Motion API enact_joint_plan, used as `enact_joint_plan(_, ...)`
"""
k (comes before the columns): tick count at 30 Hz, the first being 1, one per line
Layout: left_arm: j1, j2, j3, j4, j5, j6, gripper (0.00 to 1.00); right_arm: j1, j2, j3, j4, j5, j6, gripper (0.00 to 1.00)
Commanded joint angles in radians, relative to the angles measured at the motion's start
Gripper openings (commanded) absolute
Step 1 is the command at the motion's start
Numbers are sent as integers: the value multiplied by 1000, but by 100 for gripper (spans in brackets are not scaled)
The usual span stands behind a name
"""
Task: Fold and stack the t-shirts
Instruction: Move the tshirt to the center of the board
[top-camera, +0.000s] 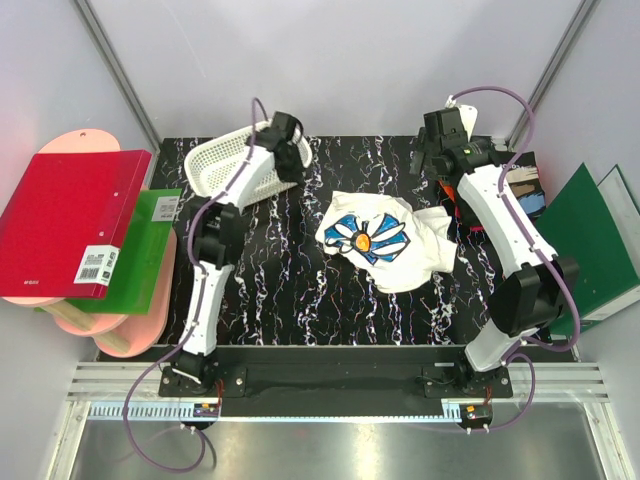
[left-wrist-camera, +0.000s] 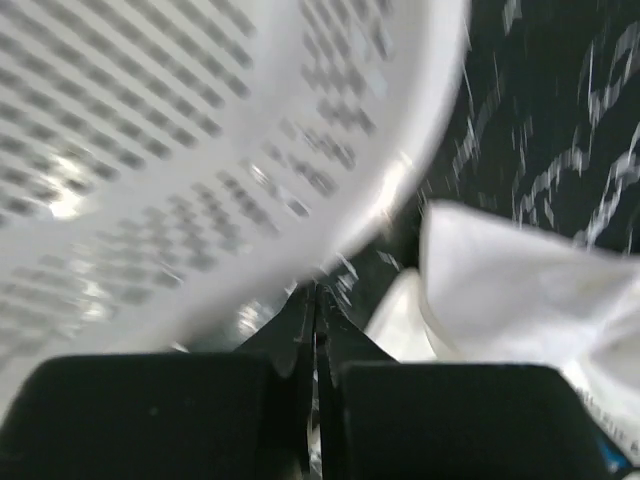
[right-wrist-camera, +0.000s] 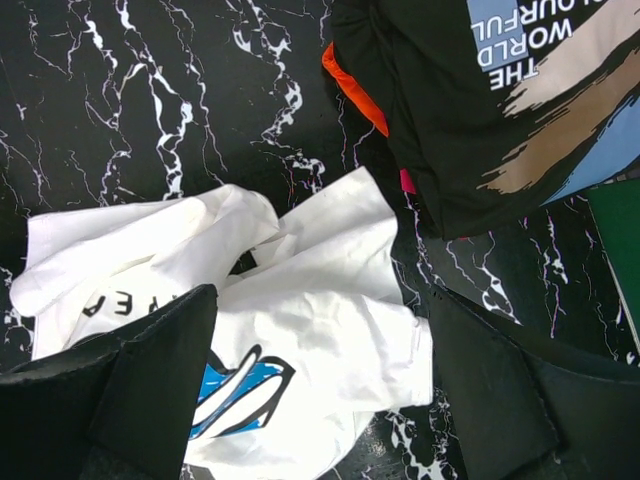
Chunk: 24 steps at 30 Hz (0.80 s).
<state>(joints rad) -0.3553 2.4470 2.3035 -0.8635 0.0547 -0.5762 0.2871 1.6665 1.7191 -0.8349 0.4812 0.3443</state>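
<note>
A crumpled white t-shirt (top-camera: 385, 240) with a blue, black and orange print lies at the middle of the black marbled table. My right gripper (right-wrist-camera: 320, 385) is open above its right part (right-wrist-camera: 310, 320), one finger on each side, not touching it. A folded black t-shirt (right-wrist-camera: 470, 110) with tan, blue and white print lies at the back right on top of a red-orange one (right-wrist-camera: 352, 88). My left gripper (left-wrist-camera: 317, 300) is shut with nothing seen between the fingers, at the right rim of the white lattice basket (left-wrist-camera: 200, 150). White cloth (left-wrist-camera: 500, 290) shows to its right.
The basket (top-camera: 240, 165) stands at the back left. A red binder (top-camera: 70, 220) and a green one (top-camera: 140, 250) lie on pink boards off the table's left edge. Another green binder (top-camera: 590, 250) lies at the right edge. The left wrist view is blurred.
</note>
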Motion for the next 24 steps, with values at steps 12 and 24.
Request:
enact_joint_plan(12,176,-137,-74,-25,-296,22,0,3,-39,-12,28,2,-4,94)
enact_joint_plan(24,76,-405,-145,169,154,125,32,0,-45,-59,25,-32,-22,96)
